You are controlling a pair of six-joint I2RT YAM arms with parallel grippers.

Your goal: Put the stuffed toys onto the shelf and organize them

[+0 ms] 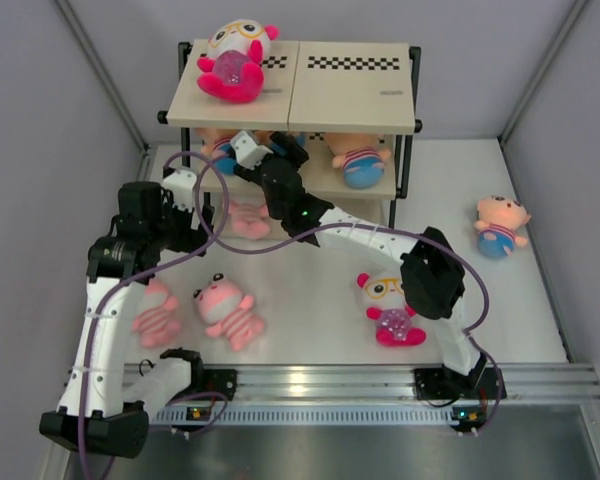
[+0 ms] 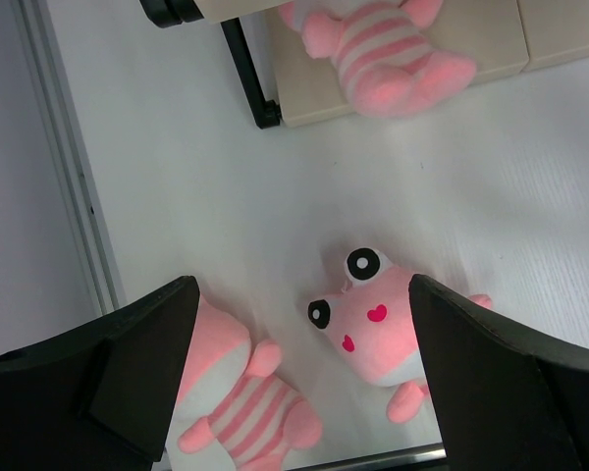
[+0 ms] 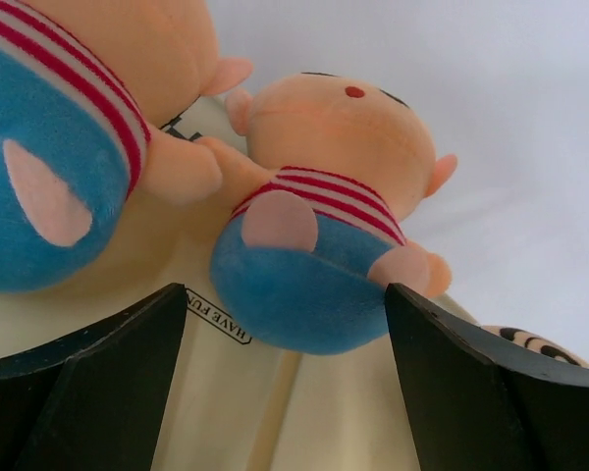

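Hovering over white surface (image 2: 177, 177): left claw (image 2: 304, 289) spread, empty, above pink striped plush doll (image 2: 373, 329). Right claw (image 3: 287, 304) spread, empty, facing peach plush doll with striped shirt and blue bottom (image 3: 324, 186) on middle board of beige-and-black three-tier shelf (image 1: 350, 95). Dolls likely light, squashy; pinch round belly, not limbs.

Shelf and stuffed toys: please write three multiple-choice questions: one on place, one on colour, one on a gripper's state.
1. What lies on the shelf's top board? A) nothing B) a white-and-magenta toy C) three pink striped toys
2. What colour are the peach toys' bottoms? A) green B) blue C) yellow
3. The right gripper is: A) open B) shut on a toy C) shut, empty
Answers: 1 B, at the board's left end; 2 B, the right wrist view shows blue; 3 A, its fingers stand apart.
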